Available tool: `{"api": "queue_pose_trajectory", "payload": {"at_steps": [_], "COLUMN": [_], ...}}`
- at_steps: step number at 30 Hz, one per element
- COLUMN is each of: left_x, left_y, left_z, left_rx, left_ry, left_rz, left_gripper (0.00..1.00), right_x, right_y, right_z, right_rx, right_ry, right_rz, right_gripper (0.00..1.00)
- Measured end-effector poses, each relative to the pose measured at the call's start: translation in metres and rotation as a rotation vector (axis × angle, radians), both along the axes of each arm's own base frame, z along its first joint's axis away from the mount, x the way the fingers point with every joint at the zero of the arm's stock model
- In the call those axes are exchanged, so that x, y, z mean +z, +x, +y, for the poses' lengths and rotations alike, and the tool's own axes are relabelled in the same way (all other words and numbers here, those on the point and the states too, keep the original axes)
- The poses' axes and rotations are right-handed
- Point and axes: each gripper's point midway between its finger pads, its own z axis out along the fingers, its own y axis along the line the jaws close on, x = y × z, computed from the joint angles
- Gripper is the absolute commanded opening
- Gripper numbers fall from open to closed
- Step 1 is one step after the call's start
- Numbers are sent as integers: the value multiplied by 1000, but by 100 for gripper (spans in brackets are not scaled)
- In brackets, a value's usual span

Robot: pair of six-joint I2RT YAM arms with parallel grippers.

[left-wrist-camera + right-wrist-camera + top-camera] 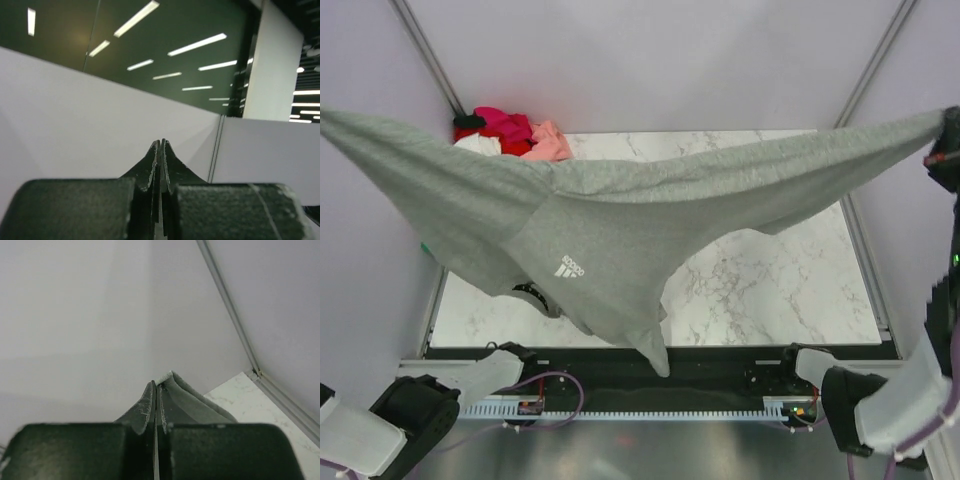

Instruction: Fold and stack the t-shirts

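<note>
Top view: grey t-shirt (620,215) hangs in the air, stretched across the whole frame from the left edge to the right edge, middle sagging low over the near left part of the marble desk (770,290), white logo (570,267) facing up. Its right end runs into the right fingers (944,150), high at the right edge. Its left end leaves the frame. A pile of t-shirts (515,135), red, magenta, pink and white, sits bunched in the desk's far left corner, partly hidden behind the grey one. Left wrist view: left fingers (149,167) pressed together, tips up against a white wall (75,125) and ceiling lights (197,44); cannot tell whether cloth sits between them. Right wrist view: right fingers (144,410) pressed tight on a fold of the grey t-shirt (182,395), which bulges out just beside the tips; a corner of the desk (250,400) shows lower right.
</note>
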Motion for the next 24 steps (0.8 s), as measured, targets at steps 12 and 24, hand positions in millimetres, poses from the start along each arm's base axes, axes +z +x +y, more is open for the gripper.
{"api": "queue_pose_trajectory", "payload": {"at_steps": [12, 24], "left_x": [46, 41], "left_y": [-117, 13], "left_z": [28, -16], "left_rx": [-70, 49], "left_ry": [-38, 58], "left_rz": [-405, -230], "left_gripper": [2, 2], "right_x": [37, 39], "right_y": [-193, -104], "right_z": [-24, -42], "right_rx": [-204, -295], "right_ry": [38, -29], "right_rz": [-455, -315], "right_gripper": [0, 0]}}
